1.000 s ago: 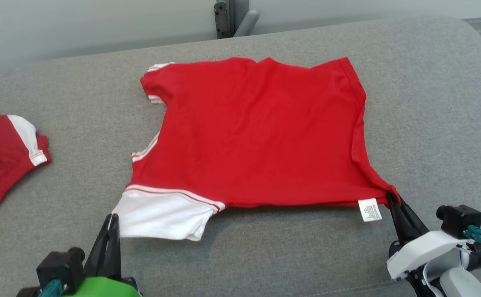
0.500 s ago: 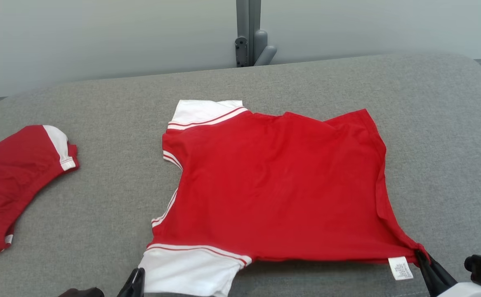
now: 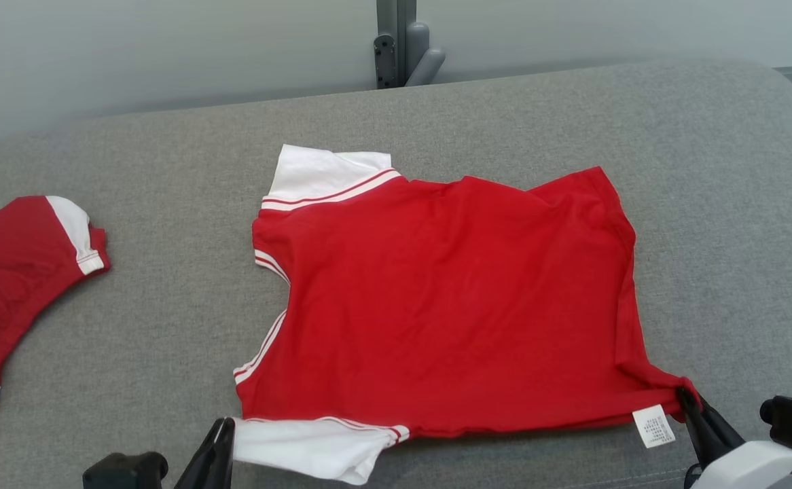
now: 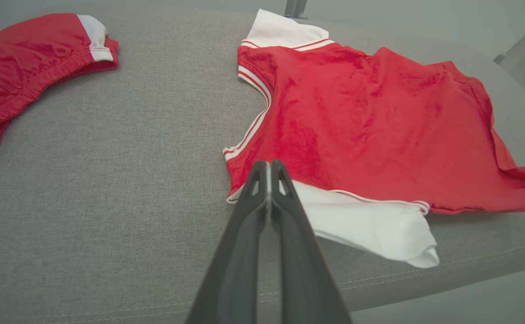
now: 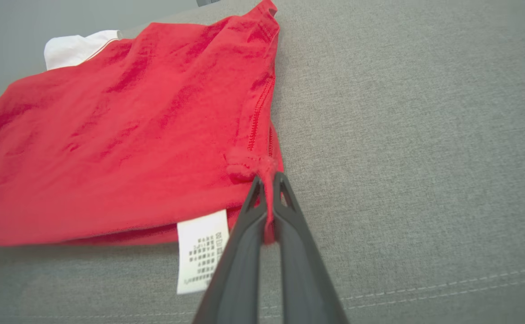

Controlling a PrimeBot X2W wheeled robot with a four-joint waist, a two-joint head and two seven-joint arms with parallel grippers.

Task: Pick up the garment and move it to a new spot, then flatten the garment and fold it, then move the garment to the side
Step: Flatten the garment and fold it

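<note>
head: high, facing forward-down | wrists: low, close, apparently near-level | shared: red garment (image 3: 437, 299)

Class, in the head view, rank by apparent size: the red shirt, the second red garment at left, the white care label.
1. red shirt
2. second red garment, cut off by the frame edge
3. care label

My place looks like a plain test room; a grey cloth-covered table (image 3: 708, 204) before me; pale wall (image 3: 165, 54) and metal post (image 3: 396, 34) behind.
</note>
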